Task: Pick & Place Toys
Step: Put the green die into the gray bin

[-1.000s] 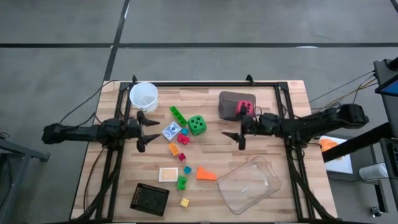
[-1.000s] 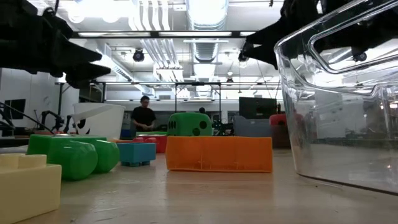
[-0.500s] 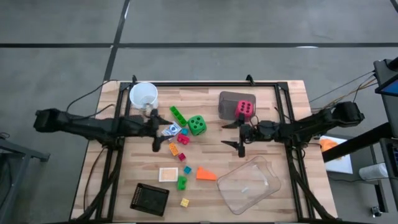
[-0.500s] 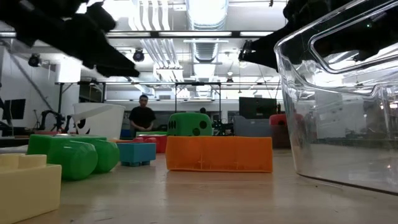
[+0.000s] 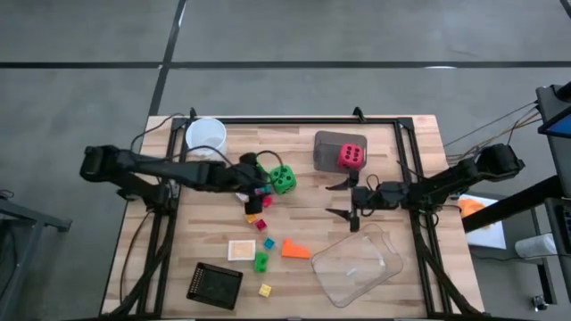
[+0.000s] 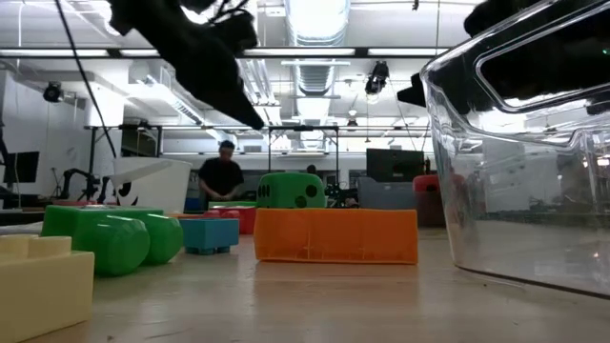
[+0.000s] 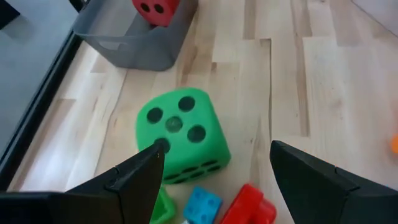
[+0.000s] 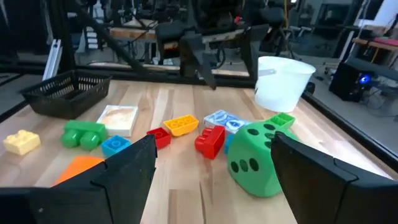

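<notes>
The toys lie mid-table: a green die (image 5: pixel 283 178), small bricks such as a red one (image 8: pixel 210 140) and a blue one (image 7: pixel 202 204), an orange wedge (image 5: pixel 295 249), a green brick (image 5: pixel 260 261) and a yellow brick (image 5: pixel 265 290). A pink-red die (image 5: pixel 351 155) sits in a grey bin (image 5: pixel 328 143). My left gripper (image 5: pixel 260 185) hangs open, slanting down, just left of the green die (image 7: pixel 180 134) and above the bricks. My right gripper (image 5: pixel 342 199) is open and level, right of the green die, with nothing between its fingers.
A white cup (image 5: pixel 206 135) stands at the far left. A clear plastic tray (image 5: pixel 355 265) lies at the near right, right of the wedge. A black basket (image 5: pixel 214 284) and a white card (image 5: pixel 241 250) lie near the front edge.
My left gripper has swung toward the table's right, sinking a little and tipping down, and now hangs beside the green die. My right gripper has drifted toward the near edge and sunk slightly. Both stay open; no toy has moved.
</notes>
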You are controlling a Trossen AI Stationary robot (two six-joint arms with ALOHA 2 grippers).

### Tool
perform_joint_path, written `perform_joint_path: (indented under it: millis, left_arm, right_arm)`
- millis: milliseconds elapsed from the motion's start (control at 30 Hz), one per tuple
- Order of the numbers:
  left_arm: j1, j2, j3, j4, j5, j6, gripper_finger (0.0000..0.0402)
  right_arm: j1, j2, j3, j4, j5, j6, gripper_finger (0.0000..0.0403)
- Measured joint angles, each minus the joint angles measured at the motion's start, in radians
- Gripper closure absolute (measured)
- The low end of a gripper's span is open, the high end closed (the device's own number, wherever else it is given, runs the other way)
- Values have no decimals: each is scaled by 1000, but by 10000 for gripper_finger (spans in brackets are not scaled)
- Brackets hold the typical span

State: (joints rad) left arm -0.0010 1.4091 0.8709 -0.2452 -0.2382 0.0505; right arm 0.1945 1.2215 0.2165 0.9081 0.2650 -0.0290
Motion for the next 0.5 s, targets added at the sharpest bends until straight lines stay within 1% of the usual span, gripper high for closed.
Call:
perform_joint_path:
  millis: [133,267,400,500]
  left_arm:
    - [-2,89,51,-9,3,-2,111]
    - [-4,176,96,-12,-1,-6,111]
    - [-4,258,149,-27,-90,-24,110]
    - [-4,312,182,-58,-137,-4,110]
  right_arm:
    - [0,-3,-42,51,19,1,94]
    - [0,-5,-50,57,30,3,94]
    - [0,-5,-50,58,30,3,94]
    - [0,-5,-50,58,30,3,94]
